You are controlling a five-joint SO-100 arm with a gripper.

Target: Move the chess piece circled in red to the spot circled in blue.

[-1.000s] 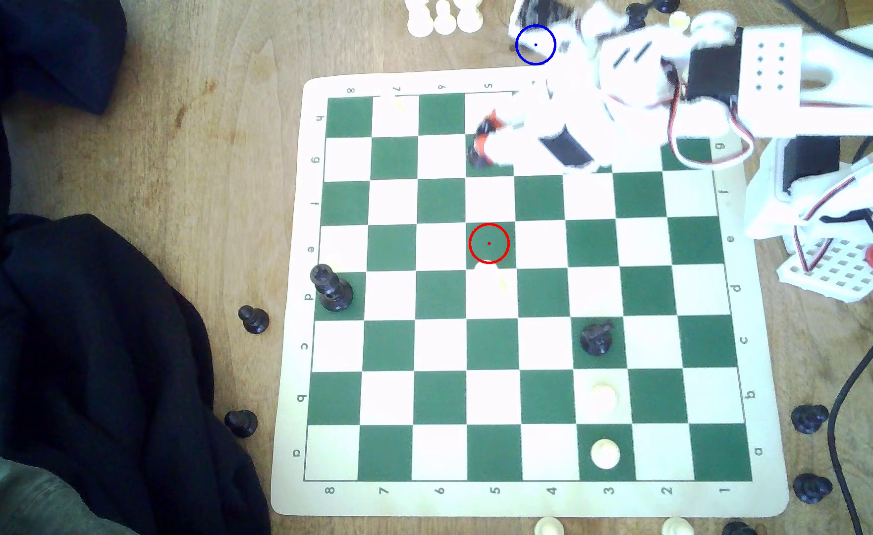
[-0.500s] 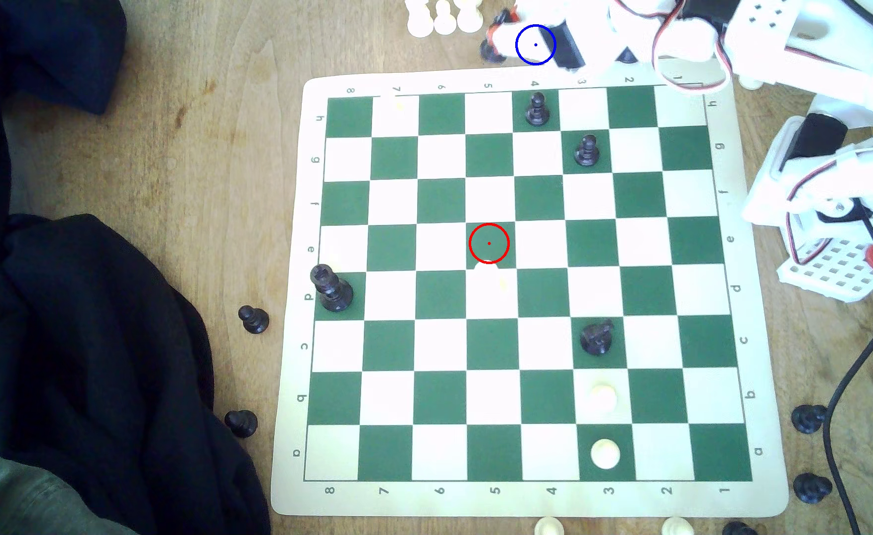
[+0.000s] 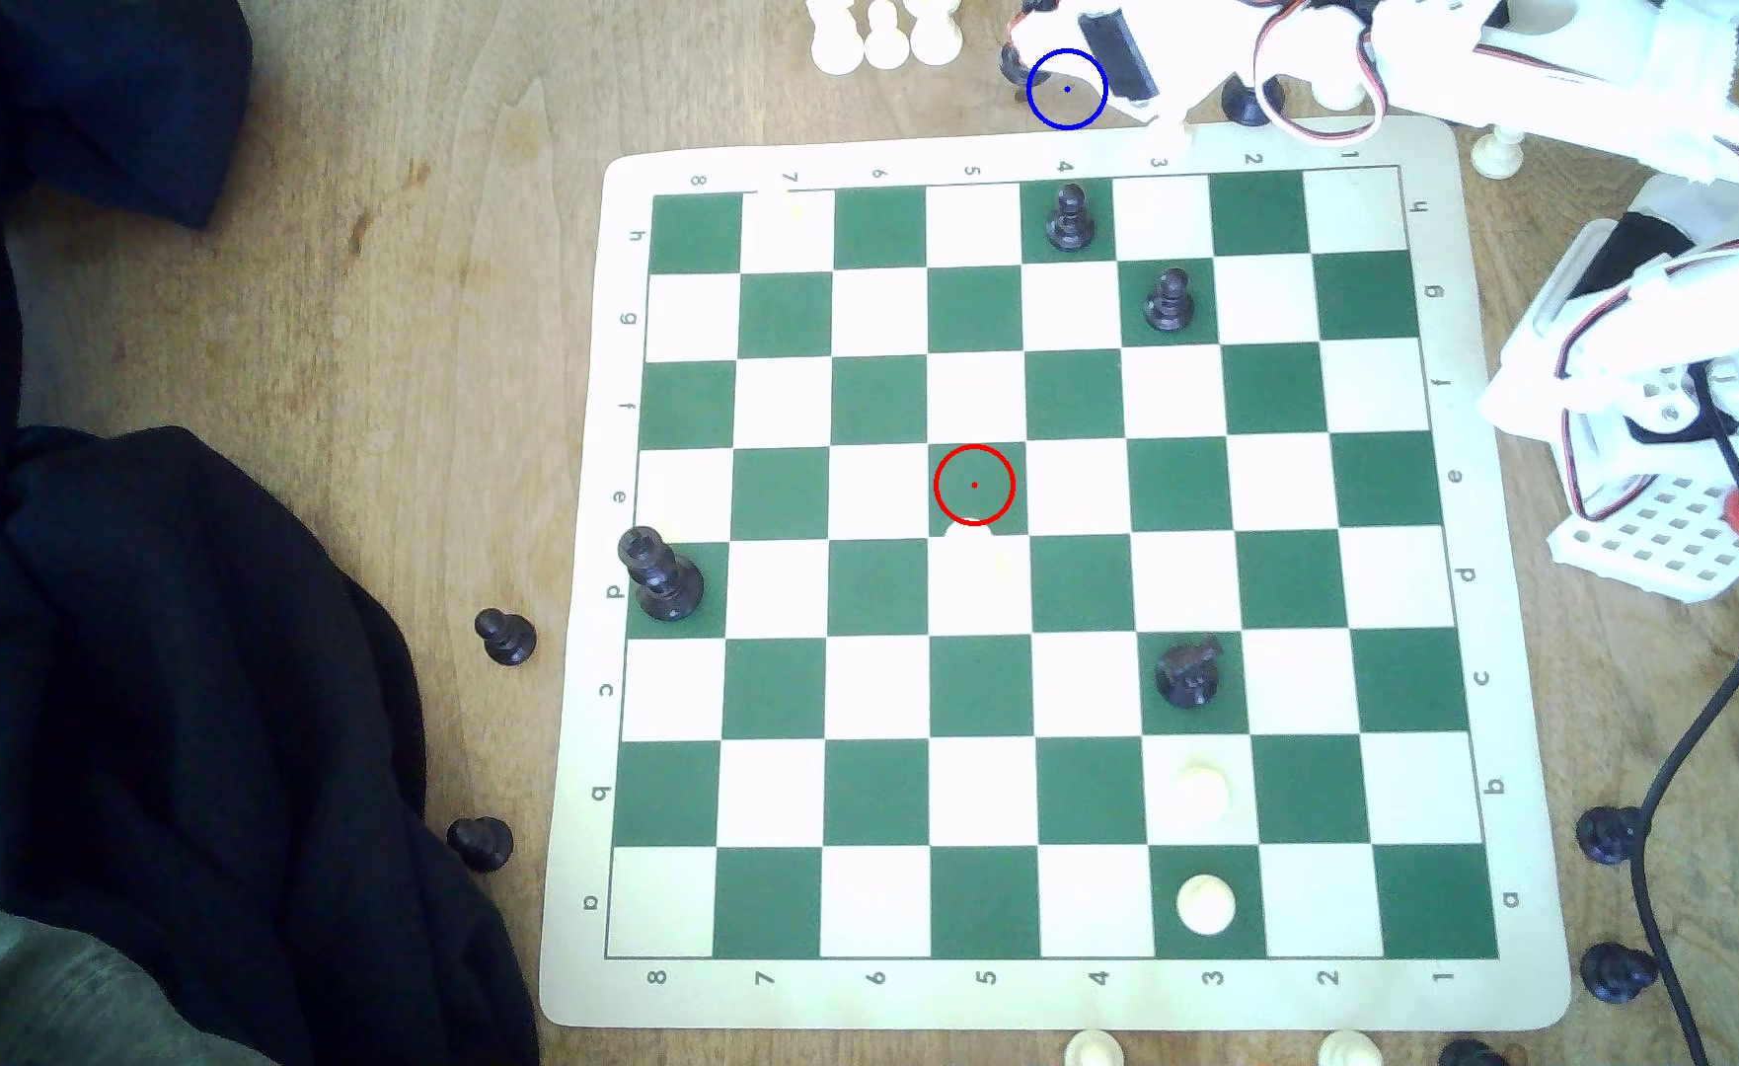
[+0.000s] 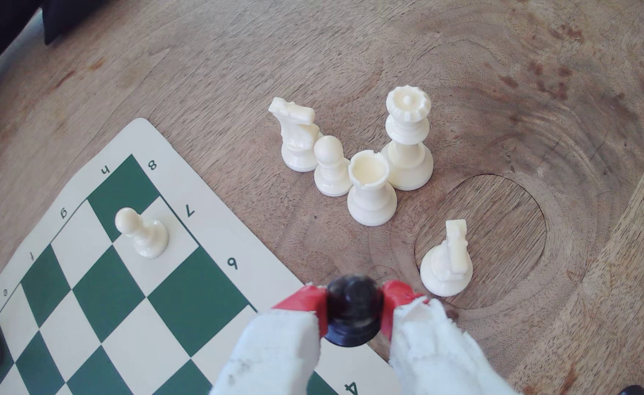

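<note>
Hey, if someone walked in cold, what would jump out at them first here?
First, the small black pawn clamped between the gripper's red-tipped jaws, just off the board's edge. Next, the cluster of white pieces standing on bare wood beyond it. In the exterior view, the red ring marks an empty green square mid-board.

Bright, washed-out daylight in the exterior view, bleaching the white squares of the green-and-white vinyl chessboard (image 3: 1050, 574) and the white plastic robot arm (image 3: 1563, 62) to featureless glare. Softer, even light in the wrist view, with faint shadows under the cream chess pieces (image 4: 370, 190). Slightly blurred close up at the red-tipped gripper (image 4: 354, 304); bowed by wide-angle distortion at the edges.
</note>
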